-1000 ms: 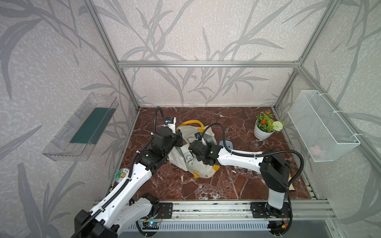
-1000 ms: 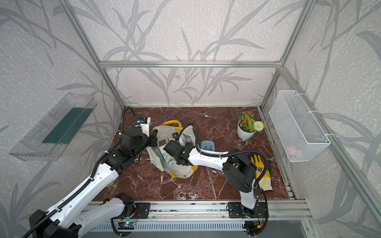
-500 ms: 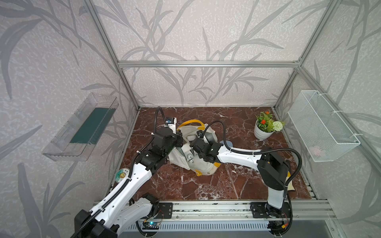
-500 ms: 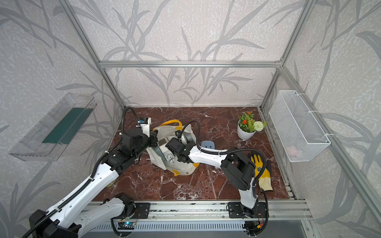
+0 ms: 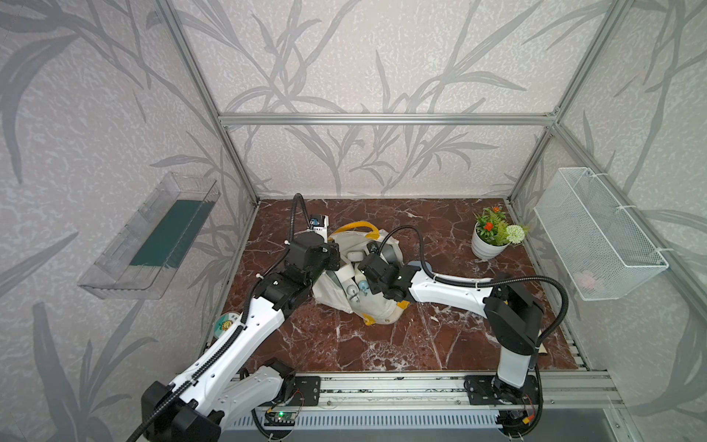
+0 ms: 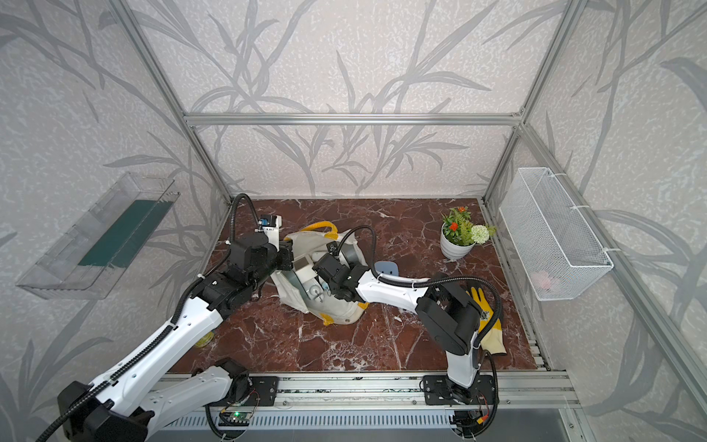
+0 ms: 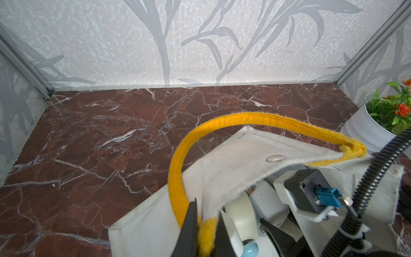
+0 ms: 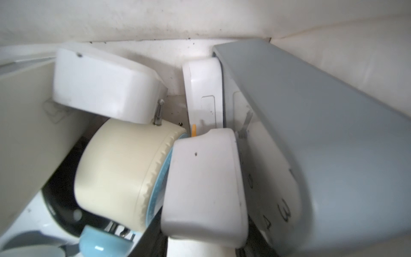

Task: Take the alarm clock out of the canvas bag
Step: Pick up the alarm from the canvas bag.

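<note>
My left gripper (image 7: 206, 210) clamped the yellow strap handle (image 7: 178, 160) of the cream-white canvas bag (image 5: 377, 306). The cream, blue-faced round alarm clock (image 8: 115, 164) lay inside by my right gripper (image 5: 363, 282), grip unclear; lifting it out was left to do.

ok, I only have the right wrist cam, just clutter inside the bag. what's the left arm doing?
Observer: The left gripper is shut on the yellow handle where it meets the rim of the bag.
Operator: anything lying outside the bag?
Observer: A small blue thing lies on the table, just past the right arm. I can't tell what it is.
Operator: anything by the right arm's base?
Observer: A yellow glove lies beside it.
</note>
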You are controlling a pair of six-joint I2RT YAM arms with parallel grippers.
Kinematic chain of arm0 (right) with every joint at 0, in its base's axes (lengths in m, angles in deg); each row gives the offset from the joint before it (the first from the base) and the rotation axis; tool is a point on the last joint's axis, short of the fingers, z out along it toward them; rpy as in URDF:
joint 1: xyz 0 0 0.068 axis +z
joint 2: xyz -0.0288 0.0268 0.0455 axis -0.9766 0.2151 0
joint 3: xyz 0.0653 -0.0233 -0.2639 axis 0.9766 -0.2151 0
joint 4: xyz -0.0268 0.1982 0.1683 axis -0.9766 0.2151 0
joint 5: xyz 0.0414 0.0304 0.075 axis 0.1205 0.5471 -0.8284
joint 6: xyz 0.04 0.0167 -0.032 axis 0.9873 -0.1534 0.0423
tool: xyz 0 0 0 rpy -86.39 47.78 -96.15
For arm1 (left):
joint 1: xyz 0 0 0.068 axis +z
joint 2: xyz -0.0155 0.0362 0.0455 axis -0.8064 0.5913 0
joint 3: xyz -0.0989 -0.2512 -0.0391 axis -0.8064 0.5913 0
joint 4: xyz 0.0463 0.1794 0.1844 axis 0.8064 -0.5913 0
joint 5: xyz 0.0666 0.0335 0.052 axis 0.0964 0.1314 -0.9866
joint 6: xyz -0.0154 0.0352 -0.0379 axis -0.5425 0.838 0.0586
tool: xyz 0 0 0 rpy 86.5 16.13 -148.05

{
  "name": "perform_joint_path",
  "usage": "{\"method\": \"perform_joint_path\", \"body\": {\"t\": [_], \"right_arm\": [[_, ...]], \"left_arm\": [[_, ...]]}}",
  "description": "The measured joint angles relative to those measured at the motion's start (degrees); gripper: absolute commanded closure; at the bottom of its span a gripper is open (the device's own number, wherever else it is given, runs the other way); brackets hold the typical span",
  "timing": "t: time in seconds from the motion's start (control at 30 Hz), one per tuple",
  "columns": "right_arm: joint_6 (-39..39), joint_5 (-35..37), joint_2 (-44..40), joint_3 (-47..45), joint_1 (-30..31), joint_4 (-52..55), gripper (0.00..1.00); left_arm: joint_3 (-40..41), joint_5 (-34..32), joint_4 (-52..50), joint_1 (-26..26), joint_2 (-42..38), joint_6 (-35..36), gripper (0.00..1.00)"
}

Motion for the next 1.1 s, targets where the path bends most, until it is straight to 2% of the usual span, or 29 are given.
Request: {"method": "perform_joint_path", "body": {"t": [0.53, 1.1], "right_arm": [[0.2, -9.2, -5.5, -1.1, -0.2, 5.1, 0.80], [-1.7, -14.6, -17.2, -5.7, -0.2, 4.7, 0.81]], "left_arm": [[-2.0, -2.3, -2.3, 0.0, 1.7, -0.9, 1.00], [-2.9, -3.9, -3.0, 0.0, 2.5, -0.9, 1.00]]}}
